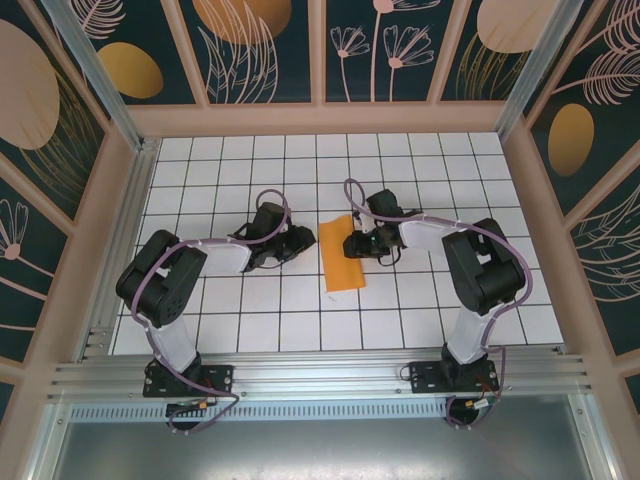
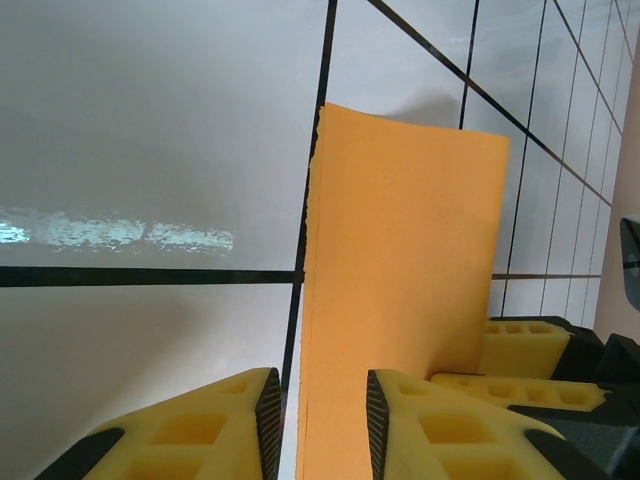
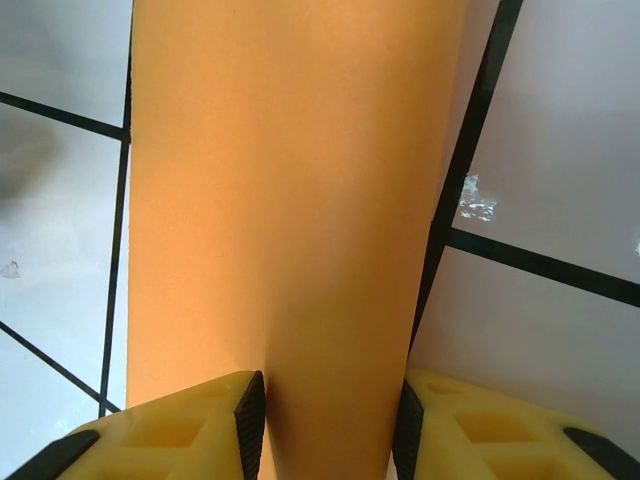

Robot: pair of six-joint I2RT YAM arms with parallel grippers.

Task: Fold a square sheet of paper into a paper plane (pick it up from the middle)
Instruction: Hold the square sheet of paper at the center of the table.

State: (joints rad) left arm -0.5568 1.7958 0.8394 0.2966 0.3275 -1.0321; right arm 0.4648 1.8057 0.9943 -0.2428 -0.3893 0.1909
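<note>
Top external: orange paper [image 1: 343,255], a narrow strip, lies flat on the gridded table [image 1: 250,310] at centre frame. Left gripper [image 1: 300,243] is just beside its left edge, right gripper [image 1: 352,245] over its right edge. Wrist views: both jaws apart, paper showing in the gap.

My worktop [image 1: 250,330] is white, ruled into square tiles by dark lines. Near its middle lies the orange paper [image 1: 343,258], folded to a narrow strip, its long sides running from far edge toward near edge.
</note>
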